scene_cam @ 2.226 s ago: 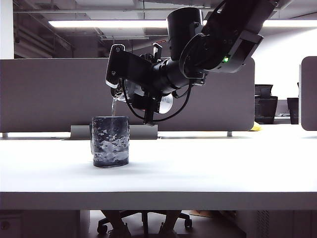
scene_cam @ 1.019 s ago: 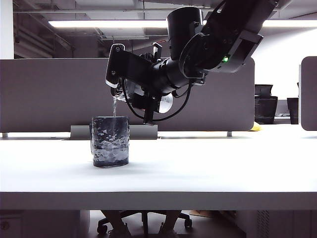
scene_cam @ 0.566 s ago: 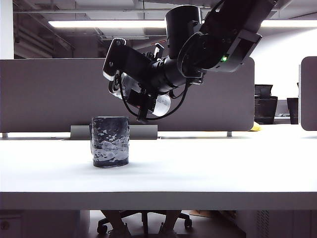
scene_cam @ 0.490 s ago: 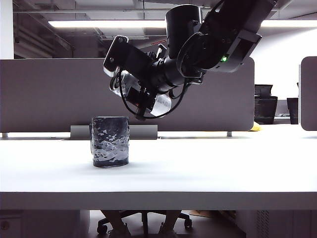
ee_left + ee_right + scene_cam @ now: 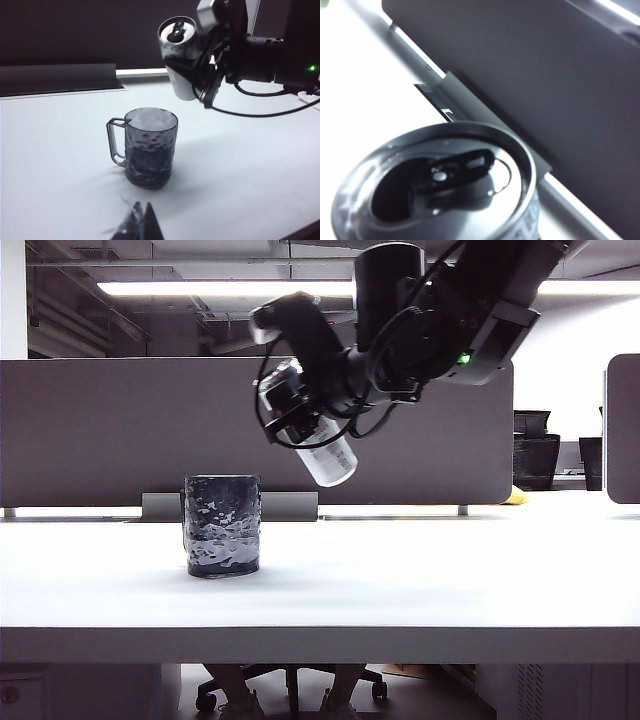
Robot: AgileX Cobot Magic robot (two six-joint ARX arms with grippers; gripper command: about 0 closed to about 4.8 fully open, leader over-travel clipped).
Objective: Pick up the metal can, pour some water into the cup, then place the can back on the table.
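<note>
My right gripper [image 5: 297,412] is shut on the metal can [image 5: 330,458], which hangs tilted in the air above and to the right of the cup [image 5: 222,525]. The left wrist view shows the can [image 5: 176,60] with its open top up, just past the cup's [image 5: 150,150] rim. The right wrist view is filled by the can's lid [image 5: 435,185]; the fingers are hidden there. No stream of water shows. The dark dimpled cup stands upright on the white table [image 5: 450,570]. My left gripper [image 5: 142,222] is shut and empty, low over the table near the cup.
A grey partition panel [image 5: 90,430] runs along the back of the table, with a low grey foot [image 5: 165,506] behind the cup. Dark office chairs stand beyond the table at the far right. The cup's handle [image 5: 115,145] points away from the right arm.
The water stream into the cup has stopped. The right wrist has rolled back, swinging the can from its pouring tilt toward upright and off to the right of the cup.
</note>
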